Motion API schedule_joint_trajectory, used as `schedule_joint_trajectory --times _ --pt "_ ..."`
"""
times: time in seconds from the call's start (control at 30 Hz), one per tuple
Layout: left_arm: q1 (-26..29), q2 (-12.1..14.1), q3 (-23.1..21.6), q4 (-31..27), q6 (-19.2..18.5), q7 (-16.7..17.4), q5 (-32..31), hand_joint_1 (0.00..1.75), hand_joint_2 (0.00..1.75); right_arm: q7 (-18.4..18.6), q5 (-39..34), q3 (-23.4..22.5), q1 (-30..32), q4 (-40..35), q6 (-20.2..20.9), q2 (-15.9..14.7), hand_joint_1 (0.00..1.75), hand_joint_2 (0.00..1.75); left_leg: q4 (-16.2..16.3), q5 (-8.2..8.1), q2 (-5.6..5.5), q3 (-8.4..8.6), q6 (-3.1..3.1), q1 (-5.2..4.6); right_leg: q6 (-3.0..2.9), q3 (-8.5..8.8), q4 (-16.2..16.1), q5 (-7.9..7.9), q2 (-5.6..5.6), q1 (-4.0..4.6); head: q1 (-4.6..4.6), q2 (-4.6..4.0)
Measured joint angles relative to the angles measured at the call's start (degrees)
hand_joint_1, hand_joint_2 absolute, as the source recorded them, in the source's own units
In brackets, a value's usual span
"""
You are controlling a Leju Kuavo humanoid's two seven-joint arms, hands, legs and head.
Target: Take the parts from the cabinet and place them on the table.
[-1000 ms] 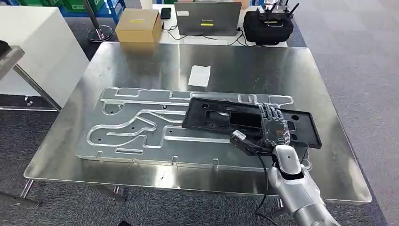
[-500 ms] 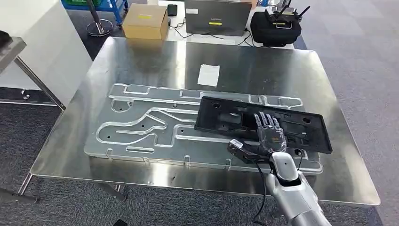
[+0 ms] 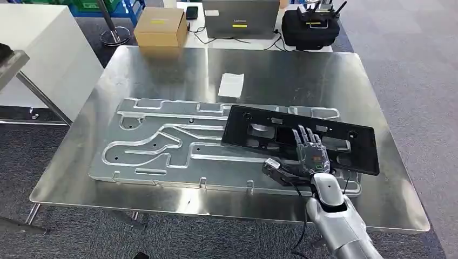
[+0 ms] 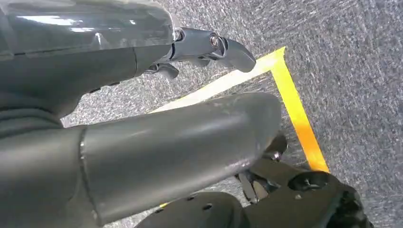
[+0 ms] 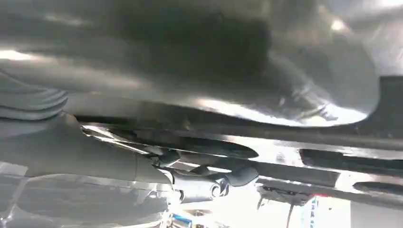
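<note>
Fingers (image 3: 305, 137) of our right hand (image 3: 311, 154) lie spread and flat over the black panel (image 3: 259, 123), thumb out to the side near the panel's near edge. Looks like the hand rests on the part w/ the fingers loose, not wrapped round anything; in the right wrist view we see dark fingertips (image 5: 240, 176) just beside the panel's slotted face, too close and blurred to tell more. The panel sits on the grooved aluminium plate (image 3: 156, 145), over its right end, slightly skewed, far right corner overhanging the plate toward the table's right side. Plate lies flat on the steel table (image 3: 162, 70). A white paper slip (image 3: 231, 84) lies on the table behind the plate, apart from the panel.

Our left hand (image 4: 209, 47) hangs over grey carpet (image 4: 351, 57) w/ a yellow tape line (image 4: 297, 111); its fingers are held out nearly straight, nothing in them.

Beyond the table's far edge: cardboard box (image 3: 161, 27), laptop (image 3: 240, 19), black bag (image 3: 310, 29) w/ antennas on top, phone (image 3: 191, 12). White cabinet (image 3: 48, 48) stands at left.
</note>
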Motion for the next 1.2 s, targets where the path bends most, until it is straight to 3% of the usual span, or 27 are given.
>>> schedule_joint_trajectory --times 0.07,0.1,0.23,0.27,0.3,0.33,0.4,0.43,0.47,0.53,0.6,0.63,0.67,0.73,0.77,0.8,0.87,0.9,0.93,0.97,1.0,1.03,1.07,1.1,1.13,1.17,1.2 --pt "-0.1 0.2 0.0 0.0 -0.3 -0.2 0.0 0.00 0.00 0.0 -0.1 -0.1 -0.1 0.0 0.0 0.0 0.00 0.00 -9.2 4.65 0.05 4.89 -0.04 0.19 0.11 -0.39 0.7 -0.07 0.01 -0.10 0.04 0.00" --pt "-0.2 0.2 0.0 0.0 -0.5 -0.2 0.0 0.00 0.00 -0.1 -0.2 -0.1 -0.1 0.0 -0.1 0.0 0.00 0.00 -13.9 5.39 0.08 6.99 0.04 0.28 0.30 -0.67 1.2 -0.16 -0.01 -0.12 0.00 0.00" --pt "-0.1 0.2 0.0 0.0 -0.8 -0.3 0.2 0.00 0.00 -0.3 -0.6 -0.1 0.0 -0.2 -0.2 0.0 0.00 0.00 -13.8 6.17 -0.13 6.52 1.52 -0.37 1.86 -1.36 1.3 0.75 0.17 0.13 0.02 0.00" --pt "-0.1 0.2 0.0 0.0 -0.9 -0.3 0.2 0.00 0.00 -0.3 -0.7 -0.2 0.1 -0.2 -0.2 0.0 0.00 0.00 -14.3 6.77 -0.08 6.33 2.21 -0.18 2.23 -1.51 1.3 0.98 0.24 0.13 -0.02 0.00" --pt "-0.3 0.2 0.0 0.0 -0.9 -0.3 0.2 0.00 0.00 -0.3 -0.7 -0.2 0.1 -0.2 -0.2 -0.2 0.00 0.00 -14.6 7.31 0.14 6.20 2.74 0.04 2.50 -1.91 2.1 -0.50 0.39 -0.17 0.00 0.00" --pt "-0.4 0.2 0.0 0.0 -0.9 -0.4 0.2 0.00 0.00 -0.3 -0.8 -0.2 0.1 -0.4 -0.2 -0.2 0.00 0.00 -14.6 7.75 0.16 5.63 3.27 0.05 2.76 -2.83 4.6 -3.35 0.34 -0.11 0.35 0.00" --pt "-0.4 0.2 0.0 0.0 -0.9 -0.3 0.2 0.00 0.00 -0.4 -0.9 -0.3 0.2 -0.5 -0.2 -0.2 0.00 0.00 -14.6 8.58 0.17 4.43 3.39 -0.02 3.22 -5.74 13.4 -9.17 0.32 -0.34 0.41 -0.02" --pt "-0.4 0.2 0.0 0.0 -0.9 -0.3 0.3 0.00 0.00 -0.4 -0.9 -0.3 0.4 -0.5 -0.2 -0.2 0.00 0.00 -14.6 9.01 0.17 3.78 3.36 -0.04 3.36 -6.77 17.0 -10.85 0.32 -0.41 0.44 0.00" --pt "-0.3 0.2 0.0 0.0 -0.9 -0.3 0.4 0.00 0.00 -0.4 -0.9 -0.3 0.6 -0.5 -0.2 -0.2 0.00 0.00 -14.5 9.47 0.17 3.15 3.29 -0.04 3.44 -6.78 18.6 -11.13 0.32 -0.50 0.44 0.00" --pt "-0.3 0.2 0.0 0.0 -0.9 -0.3 0.4 0.00 0.00 -0.4 -0.9 -0.3 0.7 -0.5 -0.2 -0.3 0.00 0.00 -14.5 10.31 0.14 2.06 3.04 -0.04 3.30 -3.25 14.6 -8.23 0.30 -0.55 0.44 0.00" --pt "-0.4 0.2 0.0 0.0 -0.9 -0.3 0.4 0.00 0.00 -0.5 -0.9 -0.3 0.5 -0.8 -0.2 -0.3 0.00 0.00 -14.5 11.08 0.08 1.40 2.58 -0.04 2.63 4.30 3.7 -5.05 0.37 -0.48 0.44 0.00" --pt "-0.4 0.2 0.0 0.0 -0.9 -0.4 0.4 0.00 0.00 -0.5 -0.9 -0.3 0.4 -1.1 -0.2 -0.3 0.00 0.00 -14.5 11.44 0.06 1.06 2.23 -0.22 2.25 6.38 -0.1 -6.47 0.45 -0.16 0.46 0.00" --pt "-0.4 0.1 0.0 0.0 -0.9 -0.3 0.5 0.00 0.00 -0.5 -0.9 -0.3 0.4 -1.3 -0.3 -0.3 0.00 0.00 -14.8 11.92 0.09 1.14 1.84 -0.15 2.10 6.09 0.0 -5.70 0.48 0.11 0.04 0.00" --pt "-0.4 0.2 0.0 0.0 -0.9 -0.3 0.7 0.00 0.00 -0.6 -0.9 -0.3 0.4 -1.3 -0.3 -0.3 0.00 0.00 -15.3 12.91 0.07 1.14 1.08 0.09 1.54 5.69 -0.1 -5.14 0.52 0.45 0.33 0.00" --pt "-0.3 0.2 0.0 0.0 -0.9 -0.3 0.7 0.00 0.00 -0.6 -0.9 -0.3 0.4 -1.3 -0.3 -0.3 0.00 0.00 -15.7 13.53 -0.08 1.09 0.62 -0.07 0.99 5.30 -0.5 -4.46 0.43 0.40 0.31 0.00" --pt "-0.2 0.2 0.0 0.0 -0.9 -0.3 0.9 0.00 0.00 -0.6 -0.9 -0.3 0.3 -1.3 -0.3 -0.2 0.00 0.00 -15.2 12.61 -0.09 0.54 0.42 0.05 0.50 5.13 -1.1 -3.58 -0.02 -0.34 0.39 0.00" --pt "-0.1 0.1 0.0 0.0 -1.1 -0.2 1.1 0.00 0.00 -0.6 -0.7 -0.3 0.3 -1.2 -0.3 -0.2 0.00 0.00 -9.9 6.40 0.01 -1.09 0.15 -0.01 -0.52 3.82 -1.2 -2.46 -0.05 -0.15 0.02 0.00" --pt "-0.1 0.1 0.0 0.0 -1.1 -0.2 1.2 0.00 0.00 -0.6 -0.7 -0.3 0.4 -1.2 -0.3 -0.2 0.00 0.00 -5.5 3.36 0.02 -2.18 -0.01 0.05 -0.50 3.07 -1.0 -1.99 -0.04 -0.01 0.00 0.00" --pt "-0.2 0.2 0.0 0.0 -1.2 -0.2 1.2 0.00 0.00 -0.6 -0.7 -0.3 0.4 -1.2 -0.3 -0.2 0.00 0.00 -1.0 1.05 0.02 -3.19 -0.16 0.04 -0.57 2.24 -0.7 -1.54 -0.07 0.12 0.00 0.00" --pt "-0.2 0.2 0.0 0.0 -1.2 -0.2 1.2 0.00 0.00 -0.6 -0.6 -0.3 0.5 -1.2 -0.3 -0.1 0.00 0.00 1.8 0.38 0.01 -3.56 -0.26 0.03 -0.59 1.49 -0.5 -1.21 -0.08 0.23 0.00 0.00" --pt "-0.1 0.2 0.0 0.0 -1.2 -0.2 1.2 0.00 0.00 -0.6 -0.6 -0.3 0.5 -1.2 -0.3 -0.1 0.00 0.00 2.7 1.16 0.02 -2.90 -0.26 0.03 -0.55 0.58 -0.1 -0.83 -0.12 0.35 0.00 0.00" --pt "-0.1 0.2 0.0 0.0 -1.2 -0.2 1.2 0.00 0.00 -0.6 -0.5 -0.3 0.6 -1.2 -0.3 -0.1 0.00 0.00 0.6 3.05 0.02 -0.75 -0.15 0.02 -0.48 -0.26 0.3 -0.48 -0.13 0.41 0.00 0.00" --pt "-0.1 0.2 0.0 0.0 -1.2 -0.2 1.2 0.00 0.00 -0.6 -0.5 -0.3 0.6 -1.2 -0.3 -0.1 0.00 0.00 -3.1 4.82 0.02 2.00 0.03 0.01 -0.36 -0.94 0.7 -0.23 -0.12 0.47 0.00 0.00" --pt "-0.2 0.2 0.0 0.0 -1.2 -0.2 1.2 0.00 0.00 -0.6 -0.5 -0.3 0.5 -1.2 -0.3 -0.1 0.00 0.00 -9.2 6.19 0.01 6.20 0.42 -0.04 -0.21 -1.59 1.2 0.03 -0.11 0.52 0.00 0.00" --pt "-0.4 0.2 0.0 0.0 -1.2 -0.2 1.2 0.00 0.00 -0.6 -0.5 -0.3 0.5 -1.2 -0.3 -0.1 0.00 0.00 -12.8 4.29 0.01 7.82 0.76 -0.16 -0.04 -1.95 1.4 0.18 -0.14 0.49 -0.02 0.00" --pt "-0.4 0.2 0.0 0.0 -1.2 -0.2 1.2 0.00 0.00 -0.6 -0.4 -0.3 0.4 -1.2 -0.4 -0.1 0.00 0.00 -15.1 3.82 0.00 9.31 1.05 -0.57 0.37 -2.33 1.5 0.69 -0.21 0.64 0.11 0.00" --pt "-0.3 0.2 0.0 0.0 -1.2 -0.2 1.2 0.00 0.00 -0.6 -0.3 -0.3 0.5 -1.2 -0.4 -0.1 0.00 0.00 -14.6 4.55 -0.07 8.92 1.30 -0.68 0.70 -2.14 1.2 1.19 -0.24 0.51 0.07 0.00"
